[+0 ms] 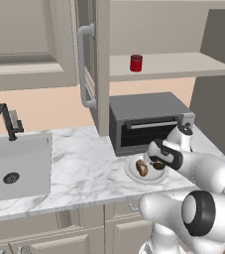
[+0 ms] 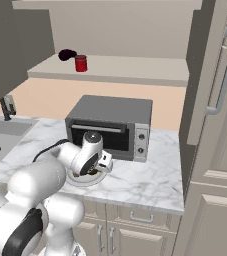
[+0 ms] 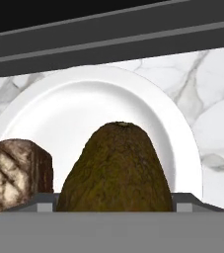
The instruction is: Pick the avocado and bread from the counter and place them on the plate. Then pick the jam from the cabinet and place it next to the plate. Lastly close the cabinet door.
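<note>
My gripper (image 1: 158, 164) (image 3: 113, 201) hangs low over the white plate (image 1: 132, 174) (image 3: 84, 108) in front of the toaster oven, shut on the dark olive avocado (image 1: 159, 165) (image 3: 116, 168). I cannot tell whether the avocado touches the plate. The brown bread (image 1: 141, 168) (image 3: 15, 173) lies on the plate just left of the avocado. A red jam (image 1: 136, 63) (image 2: 81, 63) jar stands on the open cabinet shelf (image 1: 183, 64). The cabinet door (image 1: 102, 59) stands open, edge-on, with its grey bar handle (image 1: 84, 69) facing left.
A grey toaster oven (image 1: 148, 119) (image 2: 110, 125) sits right behind the plate on the marble counter (image 1: 84, 163). To the left are a sink (image 1: 15, 168) and a black faucet (image 1: 5, 119). A tall cabinet side (image 1: 218, 74) closes off the right.
</note>
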Available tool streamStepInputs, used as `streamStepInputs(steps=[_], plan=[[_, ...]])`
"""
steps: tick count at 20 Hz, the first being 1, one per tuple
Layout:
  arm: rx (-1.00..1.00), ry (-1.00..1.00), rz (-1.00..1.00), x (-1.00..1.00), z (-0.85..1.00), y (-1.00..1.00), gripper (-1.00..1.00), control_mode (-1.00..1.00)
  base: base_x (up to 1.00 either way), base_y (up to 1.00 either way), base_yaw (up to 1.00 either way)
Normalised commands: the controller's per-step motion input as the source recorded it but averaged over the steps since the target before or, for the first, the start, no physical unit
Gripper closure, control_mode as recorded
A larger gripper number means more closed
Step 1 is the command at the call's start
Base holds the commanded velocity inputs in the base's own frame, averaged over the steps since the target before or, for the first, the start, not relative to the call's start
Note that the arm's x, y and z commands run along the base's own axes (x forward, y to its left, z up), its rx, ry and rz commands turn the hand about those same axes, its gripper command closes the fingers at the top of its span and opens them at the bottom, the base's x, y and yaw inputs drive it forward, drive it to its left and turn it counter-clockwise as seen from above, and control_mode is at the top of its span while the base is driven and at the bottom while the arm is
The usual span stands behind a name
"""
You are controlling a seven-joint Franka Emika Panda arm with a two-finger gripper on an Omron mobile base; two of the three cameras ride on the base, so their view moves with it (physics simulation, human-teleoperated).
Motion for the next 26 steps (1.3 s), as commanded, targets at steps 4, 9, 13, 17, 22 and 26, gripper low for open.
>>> streamStepInputs(steps=[4, 9, 13, 17, 22, 26], plan=[[0.0, 0.0, 0.0, 0.0, -0.21, 0.11, 1.0, -1.0, 0.0, 0.0, 0.0], [0.0, 0.0, 0.0, 0.0, -0.2, 0.11, 1.0, -1.0, 0.0, 0.0, 0.0], [0.0, 0.0, 0.0, 0.0, -0.21, 0.1, 1.0, -1.0, 0.0, 0.0, 0.0], [0.0, 0.0, 0.0, 0.0, -0.23, 0.11, 1.0, -1.0, 0.0, 0.0, 0.0], [0.0, 0.02, 0.0, 0.0, -0.25, 0.09, 1.0, -1.0, 0.0, 0.0, 0.0], [0.0, 0.01, 0.0, 0.0, -0.21, 0.09, -1.0, -1.0, 0.0, 0.0, 0.0]])
